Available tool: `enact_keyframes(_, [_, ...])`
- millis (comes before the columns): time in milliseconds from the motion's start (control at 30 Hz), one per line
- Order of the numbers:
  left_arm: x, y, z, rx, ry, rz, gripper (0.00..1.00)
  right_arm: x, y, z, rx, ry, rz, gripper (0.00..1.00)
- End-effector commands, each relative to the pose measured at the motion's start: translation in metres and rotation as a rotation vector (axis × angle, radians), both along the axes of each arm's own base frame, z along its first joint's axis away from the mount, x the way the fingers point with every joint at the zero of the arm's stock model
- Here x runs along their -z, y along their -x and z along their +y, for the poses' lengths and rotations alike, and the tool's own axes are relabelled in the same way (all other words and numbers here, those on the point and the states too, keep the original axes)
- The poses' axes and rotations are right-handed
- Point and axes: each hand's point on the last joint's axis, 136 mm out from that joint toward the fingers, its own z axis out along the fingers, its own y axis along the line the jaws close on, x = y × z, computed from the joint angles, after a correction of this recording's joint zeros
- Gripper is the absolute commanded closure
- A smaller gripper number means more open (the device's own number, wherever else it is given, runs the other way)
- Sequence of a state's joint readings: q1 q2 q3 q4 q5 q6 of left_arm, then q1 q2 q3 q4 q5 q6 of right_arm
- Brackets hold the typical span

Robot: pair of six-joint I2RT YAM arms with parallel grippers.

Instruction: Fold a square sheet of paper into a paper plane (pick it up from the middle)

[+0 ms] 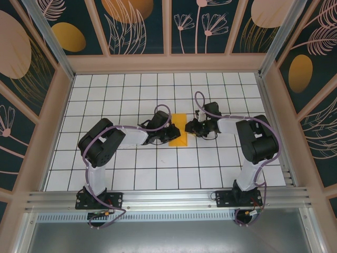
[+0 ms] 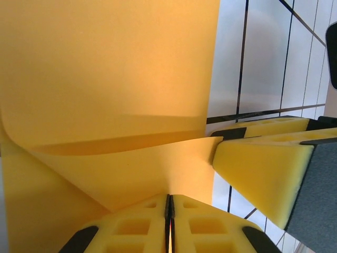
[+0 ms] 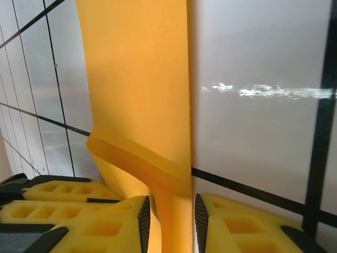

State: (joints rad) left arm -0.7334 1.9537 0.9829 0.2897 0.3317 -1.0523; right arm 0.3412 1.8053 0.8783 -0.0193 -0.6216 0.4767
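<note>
The thin orange-yellow square sheet of paper [image 1: 178,130] lies on the white tiled tabletop [image 1: 131,171] between the two claws, with one flap curled upward. The left claw [image 2: 169,203] is pinched closed on its edge. The right claw [image 3: 171,211] straddles a raised fold, but I cannot tell whether it grips. The sheet looks light, floppy and easily creased, so pinch it gently at mid-edge.

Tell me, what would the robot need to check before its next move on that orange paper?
1. Is the left gripper shut on the paper sheet: ok, fingers pinched together at its edge.
2. Is the right gripper gripping: cannot tell; the paper runs between fingers that stand apart.
3. Sheet lying flat on the table: not ok, part curls upward.
4. Fold pressed sharp: not ok, the bend is rounded.
5. Grippers apart from each other: ok, close but not touching.
</note>
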Motion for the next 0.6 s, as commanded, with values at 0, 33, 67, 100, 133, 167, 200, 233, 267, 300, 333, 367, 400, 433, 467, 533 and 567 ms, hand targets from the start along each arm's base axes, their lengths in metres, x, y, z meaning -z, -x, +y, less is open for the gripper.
enact_keyframes(0, [0.004, -0.002, -0.002, -0.013, -0.011, 0.011, 0.88, -0.020, -0.013, -0.001, -0.002, 0.003, -0.062, 0.70])
enact_keyframes(33, [0.004, -0.003, -0.003, -0.013, -0.007, 0.009, 0.88, -0.022, -0.017, 0.000, 0.002, 0.007, -0.069, 0.70])
enact_keyframes(67, [0.003, -0.003, -0.003, -0.012, -0.005, 0.009, 0.88, -0.023, -0.021, 0.000, 0.005, 0.012, -0.074, 0.70])
enact_keyframes(100, [0.003, -0.002, -0.004, -0.011, -0.002, 0.011, 0.88, -0.023, -0.026, 0.000, 0.009, 0.019, -0.080, 0.70])
enact_keyframes(133, [0.002, -0.003, -0.004, -0.010, 0.000, 0.009, 0.88, -0.024, -0.031, 0.000, 0.011, 0.027, -0.087, 0.71])
enact_keyframes(167, [0.002, -0.003, -0.004, -0.011, 0.000, 0.009, 0.88, -0.023, -0.036, 0.000, 0.015, 0.036, -0.091, 0.72])
enact_keyframes(200, [0.002, -0.003, -0.004, -0.012, 0.001, 0.009, 0.88, -0.023, -0.040, 0.002, 0.014, 0.040, -0.095, 0.73])
enact_keyframes(233, [0.001, -0.002, -0.004, -0.008, 0.002, 0.008, 0.88, -0.023, -0.046, 0.002, 0.018, 0.046, -0.099, 0.74])
enact_keyframes(267, [0.001, -0.002, -0.004, -0.008, 0.002, 0.007, 0.88, -0.022, -0.051, 0.003, 0.017, 0.057, -0.101, 0.75])
enact_keyframes(300, [0.001, -0.003, -0.004, -0.007, 0.003, 0.007, 0.88, -0.020, -0.055, 0.004, 0.017, 0.069, -0.102, 0.75])
enact_keyframes(333, [0.000, -0.002, -0.005, -0.006, 0.006, 0.006, 0.88, -0.017, -0.060, 0.004, 0.019, 0.081, -0.101, 0.75])
enact_keyframes(367, [0.000, -0.002, -0.004, -0.006, 0.006, 0.008, 0.88, -0.014, -0.063, 0.005, 0.017, 0.088, -0.096, 0.75])
enact_keyframes(400, [0.000, -0.002, -0.004, -0.006, 0.007, 0.008, 0.88, -0.012, -0.066, 0.006, 0.015, 0.095, -0.092, 0.76])
enact_keyframes(433, [-0.001, -0.002, -0.004, -0.005, 0.007, 0.005, 0.88, -0.008, -0.069, 0.005, 0.017, 0.109, -0.088, 0.76])
enact_keyframes(467, [-0.001, -0.001, -0.005, -0.003, 0.006, 0.005, 0.88, -0.005, -0.071, 0.005, 0.015, 0.125, -0.084, 0.76])
enact_keyframes(533, [-0.002, -0.002, -0.005, -0.005, 0.008, 0.005, 0.88, 0.001, -0.074, 0.006, 0.011, 0.142, -0.076, 0.76])
enact_keyframes(567, [-0.002, -0.002, -0.005, -0.002, 0.008, 0.003, 0.88, 0.004, -0.075, 0.007, 0.007, 0.148, -0.070, 0.76])
